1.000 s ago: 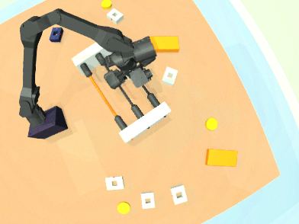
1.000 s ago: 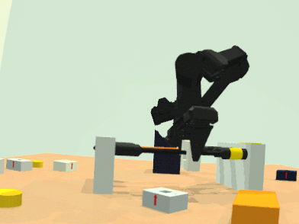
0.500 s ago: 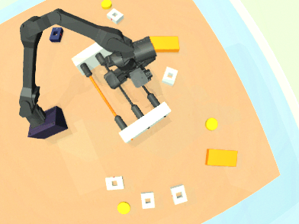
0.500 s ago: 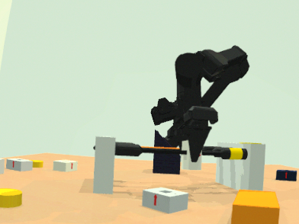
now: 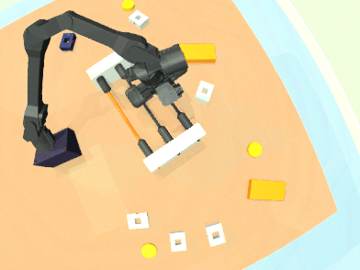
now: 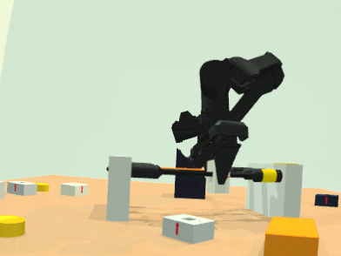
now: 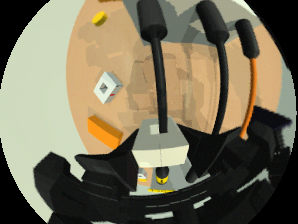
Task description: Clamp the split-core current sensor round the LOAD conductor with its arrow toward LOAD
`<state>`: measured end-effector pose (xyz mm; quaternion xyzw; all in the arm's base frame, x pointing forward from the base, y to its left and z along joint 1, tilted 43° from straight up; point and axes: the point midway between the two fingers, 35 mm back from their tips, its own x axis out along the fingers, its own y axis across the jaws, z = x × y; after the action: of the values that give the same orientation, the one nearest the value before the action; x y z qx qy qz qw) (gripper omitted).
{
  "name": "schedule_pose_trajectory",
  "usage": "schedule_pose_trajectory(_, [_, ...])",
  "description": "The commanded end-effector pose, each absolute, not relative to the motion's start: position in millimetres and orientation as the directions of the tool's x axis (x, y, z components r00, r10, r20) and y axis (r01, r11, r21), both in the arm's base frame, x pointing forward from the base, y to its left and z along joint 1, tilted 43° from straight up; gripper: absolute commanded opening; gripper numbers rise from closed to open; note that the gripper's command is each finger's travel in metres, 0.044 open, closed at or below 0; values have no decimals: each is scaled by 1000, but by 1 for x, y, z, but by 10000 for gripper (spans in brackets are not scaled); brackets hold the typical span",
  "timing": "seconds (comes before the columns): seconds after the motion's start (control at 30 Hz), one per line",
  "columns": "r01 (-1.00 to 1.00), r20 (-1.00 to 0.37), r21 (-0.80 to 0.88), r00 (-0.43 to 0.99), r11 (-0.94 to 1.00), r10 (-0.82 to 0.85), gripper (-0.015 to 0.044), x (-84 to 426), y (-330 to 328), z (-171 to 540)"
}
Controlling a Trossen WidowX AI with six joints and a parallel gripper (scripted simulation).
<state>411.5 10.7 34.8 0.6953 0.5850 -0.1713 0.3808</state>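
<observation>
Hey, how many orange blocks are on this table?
2. In the top view, one orange block lies beside the arm, the other orange block toward the lower-right corner. The arm may hide more.

Blk arm, chunky rounded jts.

The exterior view's left edge cuts 1 white block (its arrow's out of sight).
</observation>
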Motion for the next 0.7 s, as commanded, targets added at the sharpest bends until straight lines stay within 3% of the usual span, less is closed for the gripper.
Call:
schedule_pose_trajectory(0.0, [945, -685, 328, 255, -24, 683, 0, 411, 11, 35])
schedule_pose_trajectory(0.67, [963, -710, 265, 169, 37, 683, 0, 408, 12, 32])
